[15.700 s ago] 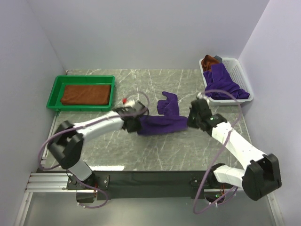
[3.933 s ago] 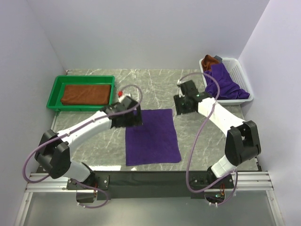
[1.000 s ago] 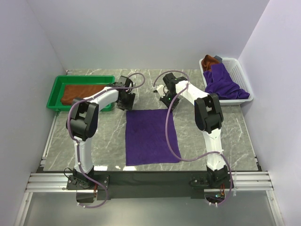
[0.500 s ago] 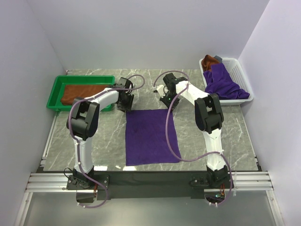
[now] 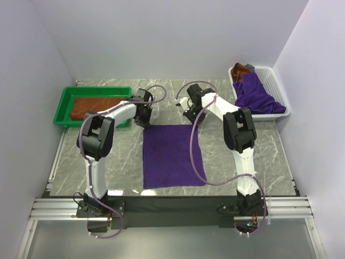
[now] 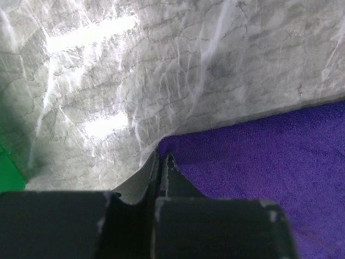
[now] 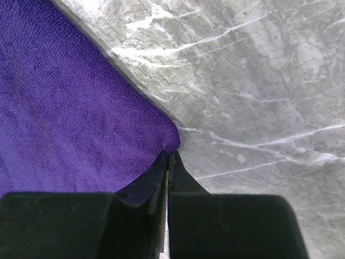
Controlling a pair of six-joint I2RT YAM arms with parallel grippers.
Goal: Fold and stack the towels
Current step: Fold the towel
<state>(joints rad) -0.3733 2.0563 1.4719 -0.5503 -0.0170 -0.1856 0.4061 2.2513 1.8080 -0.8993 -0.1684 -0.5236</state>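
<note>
- Marble table [image 5: 259,156]: same layout as a second ago, nothing new on it.
- Purple towel [image 5: 171,156] lies flat mid-table between the arms; its far-left corner has nudged slightly left.
- Green tray [image 5: 97,89] at far left holds the rust-brown towel [image 5: 89,105], unmoved; the white basket [image 5: 275,81] sits far right.
- Left gripper [image 6: 160,157] was spread a second ago, and now its fingers are pressed together, pinching the towel's far-left corner.
- Right gripper [image 7: 168,156] stays clamped on the far-right corner.
</note>
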